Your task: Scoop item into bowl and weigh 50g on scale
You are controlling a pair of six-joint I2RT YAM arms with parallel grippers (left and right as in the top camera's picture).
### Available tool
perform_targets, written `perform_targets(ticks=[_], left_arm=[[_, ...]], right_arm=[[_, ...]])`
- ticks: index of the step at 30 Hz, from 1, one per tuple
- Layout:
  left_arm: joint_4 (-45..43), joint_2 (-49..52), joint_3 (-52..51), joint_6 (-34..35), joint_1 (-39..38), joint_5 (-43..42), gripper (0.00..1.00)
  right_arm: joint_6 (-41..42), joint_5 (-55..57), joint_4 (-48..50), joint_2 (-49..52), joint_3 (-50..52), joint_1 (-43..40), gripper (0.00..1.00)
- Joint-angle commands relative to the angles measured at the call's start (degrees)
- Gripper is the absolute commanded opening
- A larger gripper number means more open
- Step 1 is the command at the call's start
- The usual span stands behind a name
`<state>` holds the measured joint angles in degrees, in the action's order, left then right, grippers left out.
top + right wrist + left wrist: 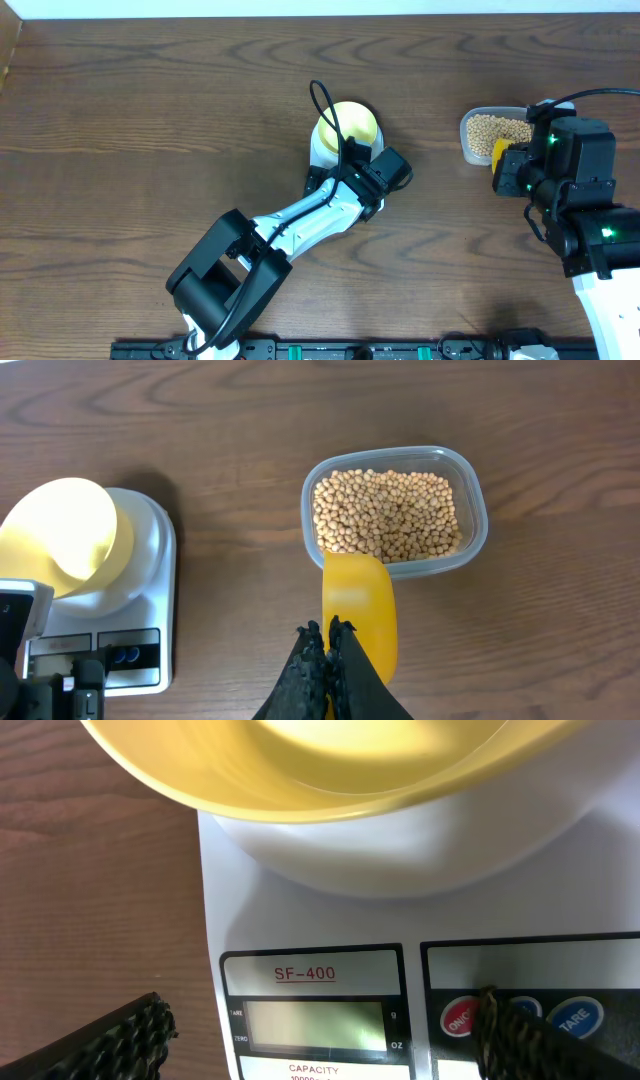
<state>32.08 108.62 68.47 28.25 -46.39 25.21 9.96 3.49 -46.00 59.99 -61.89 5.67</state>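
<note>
The beans (385, 515) are seen heaped in a clear tub (478, 538) that is set toward the right edge of the bench (150, 120), in its far half. A yellow scoop (360, 600) is held just on the near side of that tub, its mouth brought up to the tub's near wall; whether it touches the rim cannot be told. The right gripper (326, 640) is clamped tight on the scoop's handle. The scoop's long axis runs from the gripper straight toward the far edge, so the beans lie directly ahead of its mouth, and the right arm is plainly the nearer one. The coming move is judged to be a forward dip into the heap. The bowl (350, 122) is seen on the platform of the scale (320, 920) near the middle of the bench, well apart from the tub on its left side, and no beans are seen in it. The left gripper (322, 1020) is held over the near end of the scale with its fingers (110, 1040) spread apart, one over the buttons (575, 1018); contact cannot be told. No digits are made out on the display (300, 1032).
</note>
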Motion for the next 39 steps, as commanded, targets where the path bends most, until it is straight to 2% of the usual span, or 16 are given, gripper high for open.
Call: perform_targets(ticks=[1, 39], left_arm=[[-0.07, 0.81, -0.02, -0.46, 0.09, 0.98, 0.98], [0.44, 0.81, -0.02, 0.15, 0.09, 2.47, 0.98]], right_arm=[[-0.85, 0.48, -0.07, 0.04, -0.90, -0.44, 0.01], [-0.85, 0.48, -0.07, 0.04, -0.90, -0.44, 0.01]])
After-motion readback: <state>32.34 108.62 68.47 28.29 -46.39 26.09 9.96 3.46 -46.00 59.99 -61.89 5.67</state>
